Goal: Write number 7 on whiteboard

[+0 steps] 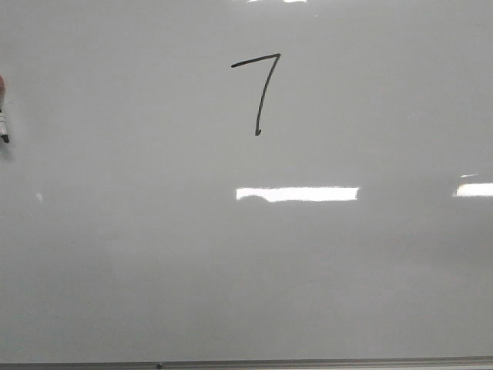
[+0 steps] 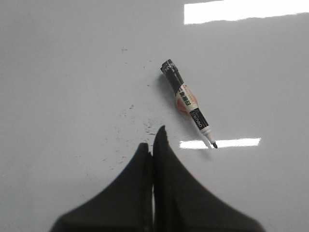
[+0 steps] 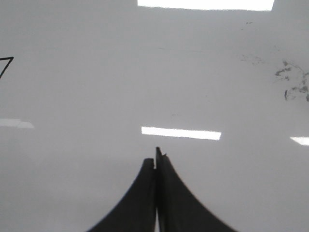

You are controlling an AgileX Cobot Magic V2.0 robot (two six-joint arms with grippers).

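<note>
Digit: the number 7 [image 1: 259,91] sits on the upper middle of the whiteboard [image 1: 154,270], black, stem slanted, tiny hook at the foot; judged complete.
Marker: the whiteboard marker [image 2: 189,103] rests on a round orange-red holder on the board, uncapped, nib [image 2: 214,144] bare; in the front view only its tip end shows at the far left edge [image 1: 4,123], well apart from the digit.
Left gripper [image 2: 153,145]: fingers pressed together, holding nothing, near the marker but not touching.
Right gripper [image 3: 156,157]: fingers together, empty, over bare board; a corner of the digit shows at the view's edge [image 3: 6,65].
Residue: dark specks [image 2: 140,123] near the left gripper, smudges [image 3: 294,82] in the right wrist view.
Risk 1: an arm sweeping low across the 7 would smear wet ink.
Risk 2: a nudge to the marker drags the bare nib, leaving a stray line.
Risk 3: the nib dries out if left uncapped.
</note>
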